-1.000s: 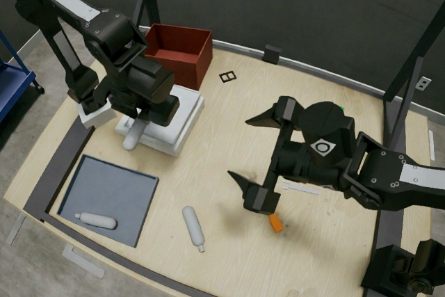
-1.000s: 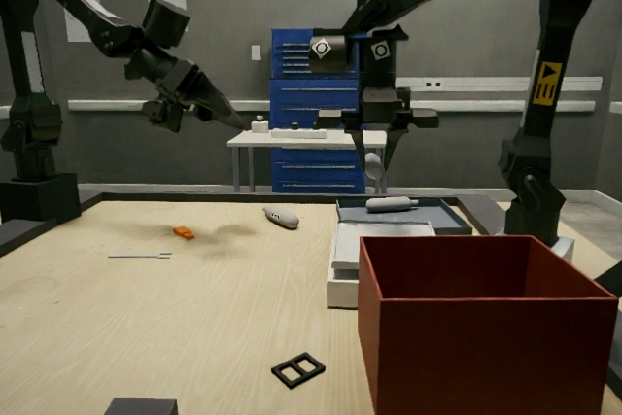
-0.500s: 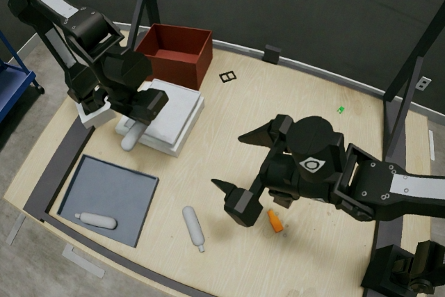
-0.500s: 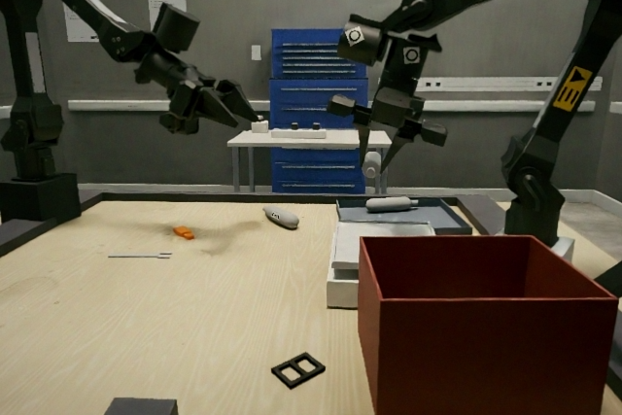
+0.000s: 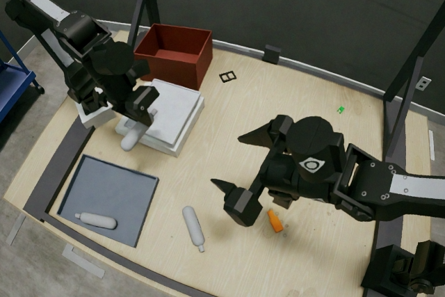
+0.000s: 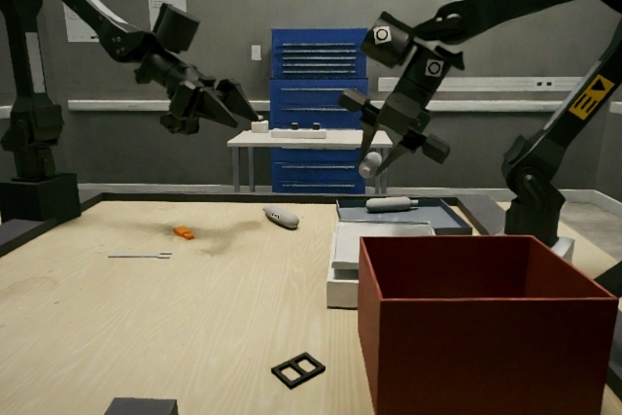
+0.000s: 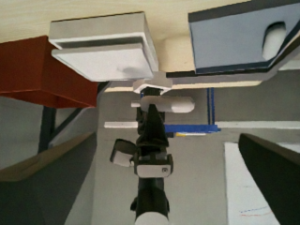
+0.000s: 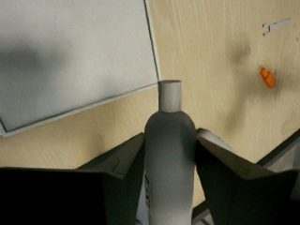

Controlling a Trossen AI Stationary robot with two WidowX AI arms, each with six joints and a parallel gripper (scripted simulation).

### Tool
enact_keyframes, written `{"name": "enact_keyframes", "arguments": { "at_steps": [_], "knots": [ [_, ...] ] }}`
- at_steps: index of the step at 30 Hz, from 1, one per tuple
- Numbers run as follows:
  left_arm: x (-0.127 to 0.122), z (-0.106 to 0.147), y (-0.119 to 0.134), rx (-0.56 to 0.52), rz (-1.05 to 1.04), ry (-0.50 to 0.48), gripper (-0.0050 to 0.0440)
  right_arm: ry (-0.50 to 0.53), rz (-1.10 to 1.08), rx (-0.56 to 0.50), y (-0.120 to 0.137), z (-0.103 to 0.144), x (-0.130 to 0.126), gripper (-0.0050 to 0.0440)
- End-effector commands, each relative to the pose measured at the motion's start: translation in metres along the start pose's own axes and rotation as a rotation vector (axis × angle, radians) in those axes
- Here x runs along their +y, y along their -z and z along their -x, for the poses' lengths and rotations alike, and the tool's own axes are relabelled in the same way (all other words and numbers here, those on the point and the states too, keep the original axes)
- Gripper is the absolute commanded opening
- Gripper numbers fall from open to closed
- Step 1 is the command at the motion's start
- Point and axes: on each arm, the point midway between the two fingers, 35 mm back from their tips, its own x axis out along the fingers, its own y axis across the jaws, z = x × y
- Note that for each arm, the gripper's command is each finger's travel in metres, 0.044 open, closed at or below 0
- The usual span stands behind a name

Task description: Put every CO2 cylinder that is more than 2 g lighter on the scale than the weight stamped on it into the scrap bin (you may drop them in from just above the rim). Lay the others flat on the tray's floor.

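Note:
My right gripper is shut on a white CO2 cylinder and holds it tilted in the air at the edge of the white scale. The right wrist view shows the cylinder between the fingers, its neck towards the scale plate. My left gripper is open and empty, raised above the middle of the table. A second cylinder lies flat in the grey tray. A third cylinder lies on the table right of the tray. The red scrap bin stands behind the scale.
A small orange piece lies on the table below my left gripper. A black frame piece lies right of the bin and a green bit farther right. A thin metal tool lies on the table.

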Motion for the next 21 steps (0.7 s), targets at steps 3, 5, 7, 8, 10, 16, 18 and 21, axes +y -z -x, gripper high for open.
{"name": "enact_keyframes", "arguments": {
  "at_steps": [3, 5, 7, 8, 10, 16, 18, 21],
  "knots": [
    [-0.001, 0.001, 0.003, 0.009, -0.003, 0.000, 0.0440, 0.049, -0.008, 0.005, 0.000, 0.005, -0.009, -0.0050],
    [0.000, 0.003, 0.008, 0.022, -0.004, 0.000, 0.0440, 0.044, -0.009, 0.004, 0.000, 0.003, -0.010, -0.0050],
    [0.000, 0.003, 0.008, 0.022, -0.004, 0.000, 0.0440, 0.053, -0.007, 0.004, -0.001, 0.002, -0.021, -0.0050],
    [0.000, 0.003, 0.008, 0.022, -0.004, 0.000, 0.0440, 0.054, -0.007, 0.004, -0.001, 0.000, -0.025, -0.0050],
    [0.000, 0.003, 0.008, 0.022, -0.004, 0.000, 0.0440, 0.055, -0.007, 0.004, -0.002, -0.007, -0.040, -0.0050],
    [0.000, 0.003, 0.008, 0.022, -0.004, 0.000, 0.0440, 0.058, -0.007, 0.004, -0.003, -0.030, -0.083, -0.0050],
    [0.000, 0.003, 0.008, 0.022, -0.004, 0.000, 0.0440, 0.059, -0.007, 0.003, -0.003, -0.036, -0.095, -0.0050],
    [0.000, 0.003, 0.008, 0.022, -0.004, 0.000, 0.0440, 0.060, -0.007, 0.003, -0.004, -0.039, -0.101, -0.0050]
  ]
}}
